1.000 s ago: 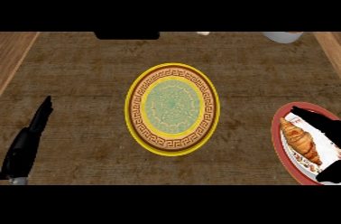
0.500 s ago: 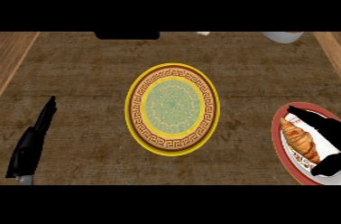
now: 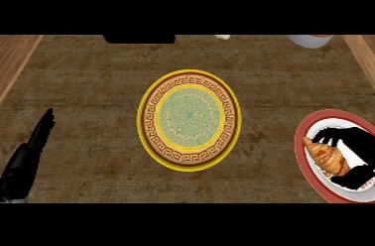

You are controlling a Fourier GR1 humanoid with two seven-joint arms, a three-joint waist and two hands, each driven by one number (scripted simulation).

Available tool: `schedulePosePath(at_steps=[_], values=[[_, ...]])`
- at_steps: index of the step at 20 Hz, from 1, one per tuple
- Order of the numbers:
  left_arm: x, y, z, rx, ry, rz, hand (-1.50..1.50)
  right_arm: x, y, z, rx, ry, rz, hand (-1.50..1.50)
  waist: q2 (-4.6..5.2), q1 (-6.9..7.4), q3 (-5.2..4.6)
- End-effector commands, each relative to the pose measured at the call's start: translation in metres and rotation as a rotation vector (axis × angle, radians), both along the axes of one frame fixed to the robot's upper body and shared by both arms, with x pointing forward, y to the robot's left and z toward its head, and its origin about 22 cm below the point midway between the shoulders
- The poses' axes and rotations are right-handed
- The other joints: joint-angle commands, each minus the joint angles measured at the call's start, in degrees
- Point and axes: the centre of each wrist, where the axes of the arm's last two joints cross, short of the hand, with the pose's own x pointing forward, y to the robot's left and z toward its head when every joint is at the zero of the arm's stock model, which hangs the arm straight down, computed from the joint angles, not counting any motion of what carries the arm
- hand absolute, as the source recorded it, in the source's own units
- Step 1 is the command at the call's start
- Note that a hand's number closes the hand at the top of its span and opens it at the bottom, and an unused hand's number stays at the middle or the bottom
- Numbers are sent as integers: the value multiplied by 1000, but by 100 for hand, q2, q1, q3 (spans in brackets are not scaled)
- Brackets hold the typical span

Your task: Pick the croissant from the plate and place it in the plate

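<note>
A golden-brown croissant (image 3: 327,156) lies on a red-rimmed white plate (image 3: 306,130) at the right edge of the counter. My right hand (image 3: 356,152) is over that plate, its fingers curled down along the croissant's right side and far end. A yellow plate (image 3: 189,120) with a green patterned middle and brown key border sits in the counter's centre with nothing on it. At the lower left my left hand (image 3: 28,159) rests with straight fingers pointing up, far from both plates.
A white bowl (image 3: 310,39) stands at the back right edge. A dark block (image 3: 139,38) and a small pale object (image 3: 223,37) sit along the back. Wooden trim borders the counter on the left and right.
My right hand has sunk lower over the red-rimmed plate and its fingers have curled closer round the croissant. The left hand has dropped slightly toward the lower left.
</note>
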Motion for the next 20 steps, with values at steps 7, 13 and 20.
schedulePosePath(at_steps=[7,13,20], values=[[9,-15,-7,-17,-1,-11,0,52,4,14,-95,-24,-88,150,45,92,35],[12,-27,-1,-14,-2,-39,0,102,15,46,-192,-154,-249,150,81,199,44],[7,-2,9,-7,15,-12,0,121,28,76,-86,-446,-286,150,38,87,37]])
